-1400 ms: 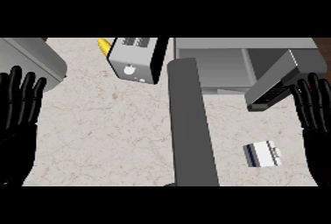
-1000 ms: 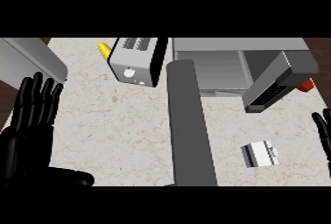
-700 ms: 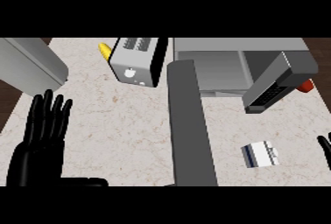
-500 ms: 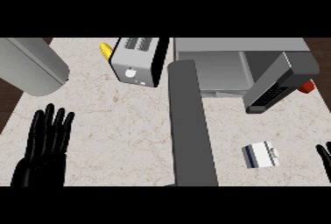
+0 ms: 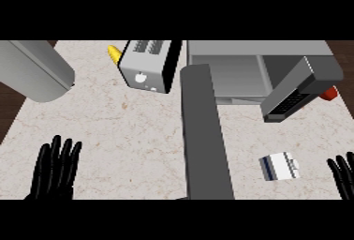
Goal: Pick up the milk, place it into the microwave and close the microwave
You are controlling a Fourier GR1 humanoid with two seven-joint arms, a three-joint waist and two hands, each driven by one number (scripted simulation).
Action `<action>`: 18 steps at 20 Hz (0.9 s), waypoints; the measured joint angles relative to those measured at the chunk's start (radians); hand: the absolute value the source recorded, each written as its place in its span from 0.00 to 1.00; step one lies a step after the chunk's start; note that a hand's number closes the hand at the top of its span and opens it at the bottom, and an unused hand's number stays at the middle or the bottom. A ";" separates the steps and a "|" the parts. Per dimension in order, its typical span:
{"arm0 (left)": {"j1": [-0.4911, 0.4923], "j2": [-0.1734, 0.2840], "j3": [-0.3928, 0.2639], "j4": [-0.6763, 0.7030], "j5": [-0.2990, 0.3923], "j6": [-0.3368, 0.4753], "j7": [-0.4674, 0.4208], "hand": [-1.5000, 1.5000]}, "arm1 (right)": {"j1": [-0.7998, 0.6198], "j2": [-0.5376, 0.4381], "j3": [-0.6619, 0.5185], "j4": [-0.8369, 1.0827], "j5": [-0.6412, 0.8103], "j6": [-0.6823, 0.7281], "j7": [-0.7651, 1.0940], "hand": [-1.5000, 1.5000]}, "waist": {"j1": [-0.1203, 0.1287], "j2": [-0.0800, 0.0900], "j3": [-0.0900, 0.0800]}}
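The milk carton (image 5: pixel 280 166), white with a dark blue side, lies on the marble counter (image 5: pixel 131 126) at the lower right. The microwave (image 5: pixel 249 75) stands at the back right with its door (image 5: pixel 297 91) swung open toward me. My right hand (image 5: pixel 343 176) shows only its straight fingers at the lower right edge, just right of the milk and apart from it. At the lower left my left hand (image 5: pixel 55 171) is open, fingers straight and pointing up, holding nothing.
A long grey bar (image 5: pixel 204 136) runs down the middle of the view. A toaster (image 5: pixel 149 65) stands at the back with a yellow item (image 5: pixel 114 52) beside it. A large grey cylinder (image 5: pixel 31 68) fills the upper left. Something red (image 5: pixel 330 93) peeks behind the grey keypad panel at the right.
Both hands have sunk toward the lower edge. The left hand moved inward to the right and down; the right hand dropped low and now shows only fingertips.
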 measured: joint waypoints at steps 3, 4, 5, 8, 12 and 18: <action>0.037 -0.002 -0.016 0.009 -0.003 -0.010 -0.040 0.00 | -0.032 0.014 -0.001 0.085 0.023 0.002 -0.042 0.00 | 0.001 0.000 0.000; 0.038 0.005 -0.009 -0.003 0.005 -0.012 -0.032 0.00 | -0.044 0.013 -0.008 0.108 0.025 0.004 -0.048 0.00 | 0.001 0.000 0.000; 0.041 0.009 -0.001 0.007 0.009 -0.019 -0.045 0.00 | -0.055 0.019 -0.008 0.136 0.035 0.002 -0.061 0.00 | 0.001 0.000 0.000; 0.077 0.015 0.001 -0.006 0.016 -0.029 -0.065 0.00 | -0.055 0.029 -0.011 0.221 0.081 -0.016 -0.140 0.00 | 0.002 0.000 0.000; 0.099 0.015 -0.005 0.012 0.009 -0.037 -0.101 0.00 | -0.123 0.037 -0.047 0.357 0.110 -0.063 -0.205 0.00 | 0.003 0.001 0.000; 0.146 0.031 -0.002 0.012 0.028 -0.069 -0.142 0.00 | -0.220 0.019 -0.113 0.618 0.148 -0.110 -0.352 0.00 | 0.005 0.001 0.001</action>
